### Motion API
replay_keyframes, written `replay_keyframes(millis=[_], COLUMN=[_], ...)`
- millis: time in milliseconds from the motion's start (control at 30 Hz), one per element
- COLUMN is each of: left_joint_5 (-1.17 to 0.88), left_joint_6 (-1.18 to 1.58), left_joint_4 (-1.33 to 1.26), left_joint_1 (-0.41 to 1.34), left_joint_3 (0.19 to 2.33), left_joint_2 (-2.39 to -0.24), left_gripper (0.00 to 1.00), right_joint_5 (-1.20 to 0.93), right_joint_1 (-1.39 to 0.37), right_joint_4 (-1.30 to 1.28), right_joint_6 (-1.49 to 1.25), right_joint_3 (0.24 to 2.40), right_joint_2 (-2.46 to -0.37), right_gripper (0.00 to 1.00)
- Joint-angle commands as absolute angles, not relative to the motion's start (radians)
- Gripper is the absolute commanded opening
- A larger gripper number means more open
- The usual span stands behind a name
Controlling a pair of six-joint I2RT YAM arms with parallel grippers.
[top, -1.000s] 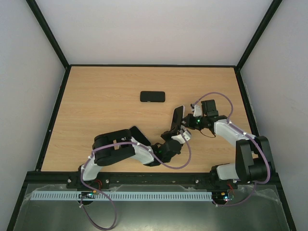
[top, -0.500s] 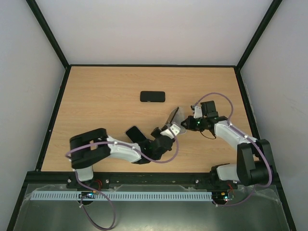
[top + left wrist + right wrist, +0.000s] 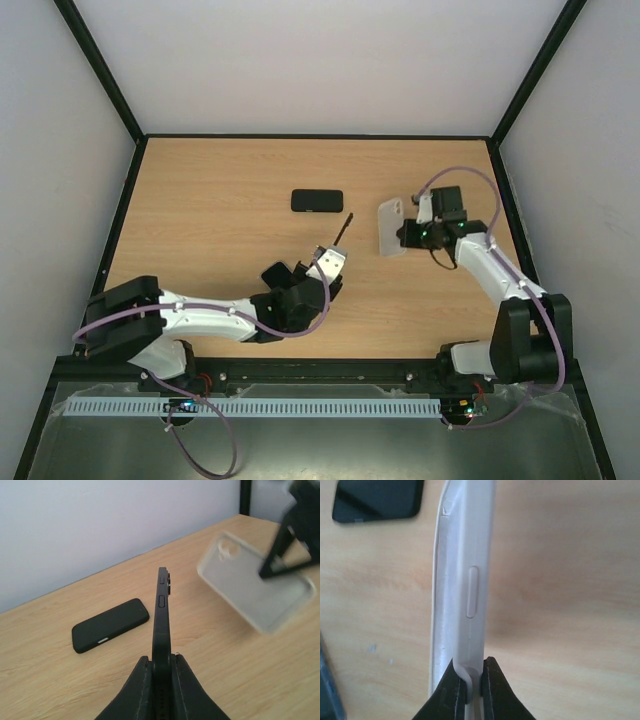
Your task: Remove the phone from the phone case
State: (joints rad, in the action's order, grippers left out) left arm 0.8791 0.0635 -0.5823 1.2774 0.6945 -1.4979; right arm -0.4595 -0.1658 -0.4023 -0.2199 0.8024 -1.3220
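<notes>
My left gripper (image 3: 331,256) is shut on a thin black phone (image 3: 342,228) and holds it on edge above the table. In the left wrist view the phone (image 3: 162,615) sticks straight out from between the fingers (image 3: 161,662), its side buttons showing. My right gripper (image 3: 406,232) is shut on a translucent white phone case (image 3: 392,226) with a camera opening in one corner. The case is empty and held off the table, right of the phone and apart from it. It also shows in the left wrist view (image 3: 255,592) and, edge-on, in the right wrist view (image 3: 465,580), pinched by the gripper (image 3: 468,672).
A matte black phone-sized slab (image 3: 317,200) lies flat on the wooden table (image 3: 220,230) behind the left gripper; it also shows in the left wrist view (image 3: 110,625). Black frame rails and white walls bound the table.
The phone and the case were together between both grippers. Now they are apart: my left arm has drawn back left with the phone, my right arm has moved right with the empty case.
</notes>
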Motion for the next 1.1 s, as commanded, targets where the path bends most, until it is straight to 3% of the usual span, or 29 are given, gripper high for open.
replay_keyframes(millis=[0,233,433,833,967,1067], left_joint_5=[0.794,0.752,0.792,0.855,0.942,0.993], left_joint_6=[0.047,0.015,0.042,0.079,0.064,0.02], left_joint_4=[-0.514,-0.383,-0.297,-0.262,-0.231,-0.193], left_joint_1=[1.318,1.432,1.512,1.551,1.55,1.536], left_joint_3=[0.696,0.735,0.787,0.831,0.84,0.863], left_joint_2=[-1.422,-1.423,-1.467,-1.586,-1.603,-1.633], left_gripper=[0.03,0.03,0.03,0.03,0.03,0.03], right_joint_5=[-0.393,-0.357,-0.401,-0.582,-0.547,-0.484], right_joint_1=[-0.066,0.092,0.254,0.313,0.317,0.332], right_joint_4=[-0.521,-0.726,-0.762,-0.763,-0.735,-0.691], right_joint_6=[-0.002,0.274,0.393,0.35,0.291,0.25], right_joint_3=[0.966,1.174,1.191,1.306,1.321,1.296], right_joint_2=[-1.364,-1.561,-1.634,-1.883,-1.925,-1.871], right_gripper=[0.02,0.02,0.02,0.03,0.36,0.49])
